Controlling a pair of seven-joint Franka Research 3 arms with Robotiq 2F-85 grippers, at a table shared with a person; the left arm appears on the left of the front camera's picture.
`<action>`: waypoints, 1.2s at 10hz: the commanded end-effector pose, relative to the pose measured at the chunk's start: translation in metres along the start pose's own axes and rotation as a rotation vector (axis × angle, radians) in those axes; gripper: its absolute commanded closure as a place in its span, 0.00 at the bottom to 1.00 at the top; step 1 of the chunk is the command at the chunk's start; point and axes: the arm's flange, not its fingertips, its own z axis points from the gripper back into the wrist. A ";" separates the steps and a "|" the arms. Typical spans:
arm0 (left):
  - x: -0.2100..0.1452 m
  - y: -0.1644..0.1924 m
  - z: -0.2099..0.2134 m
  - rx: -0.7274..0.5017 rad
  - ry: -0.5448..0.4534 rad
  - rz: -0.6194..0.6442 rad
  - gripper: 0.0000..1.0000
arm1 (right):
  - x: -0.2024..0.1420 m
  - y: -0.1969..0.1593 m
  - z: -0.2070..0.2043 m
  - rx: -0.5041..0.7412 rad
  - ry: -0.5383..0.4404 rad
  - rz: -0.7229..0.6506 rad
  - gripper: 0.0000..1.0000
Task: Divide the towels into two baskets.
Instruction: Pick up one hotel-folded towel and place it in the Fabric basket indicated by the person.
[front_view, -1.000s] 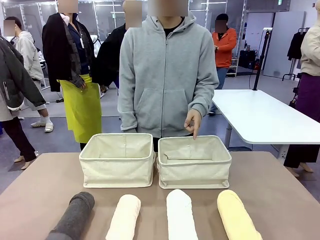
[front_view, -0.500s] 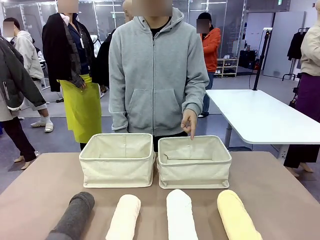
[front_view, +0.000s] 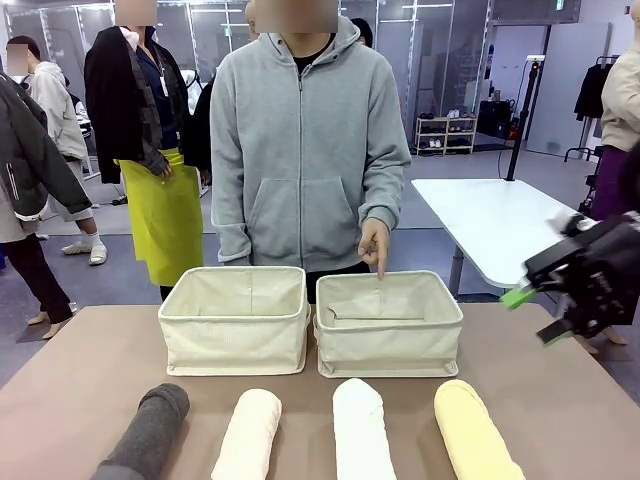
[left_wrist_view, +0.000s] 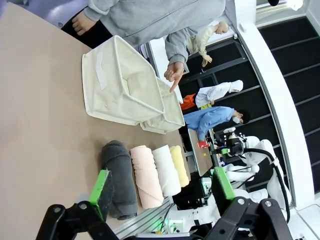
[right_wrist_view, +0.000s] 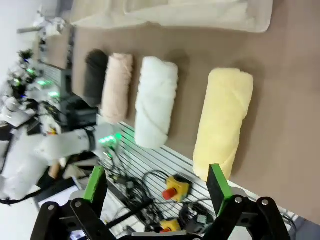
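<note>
Brown table (front_view: 560, 400), shared w/ a person (front_view: 300, 150) in a grey hoodie who stands at the far side, centre. Two beige baskets sit side by side at the far middle, touching or nearly so: left basket (front_view: 230, 345) and right basket (front_view: 390, 350). Both have mouths up and no towels in them, so either can take a roll from above.

Nearer the robot, four rolled towels lie in a row, apart from each other, long axes running near-to-far. They are prob. laid that way so a gripper can straddle each across its width. Leftmost is the dark grey towel (front_view: 150, 430), then the cream towel (front_view: 248, 435), the white towel (front_view: 360, 430), and the pale yellow towel (front_view: 472, 430) rightmost. None is in a basket yet, so the task is at its start; two rolls per basket looks the likely split.

At the table's right edge the right gripper (front_view: 537, 315) hangs in the air, above and right of the pale yellow towel. Its fingers are spread fully and hold nothing. Its wrist view has that towel lying ahead of the right-hand green pad, so I judge it the likely first pick.

Over the near left, the left gripper (left_wrist_view: 162, 189) is also spread wide and empty, w/ the dark grey towel just past one pad.

Smallest: the person's hand (front_view: 375, 243) points one finger down at the far rim of the right basket, prob. a cue for where a towel should go.
</note>
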 end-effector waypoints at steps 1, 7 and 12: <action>0.000 -0.001 0.003 -0.017 -0.006 -0.010 0.00 | 0.008 0.002 -0.023 -0.170 0.053 -0.019 0.00; 0.000 -0.001 0.003 -0.017 -0.006 -0.010 0.00 | 0.013 -0.011 -0.120 -0.413 -0.021 -0.053 0.00; 0.000 -0.001 0.003 -0.017 -0.006 -0.010 0.00 | 0.017 -0.031 -0.156 -0.523 -0.013 -0.048 0.00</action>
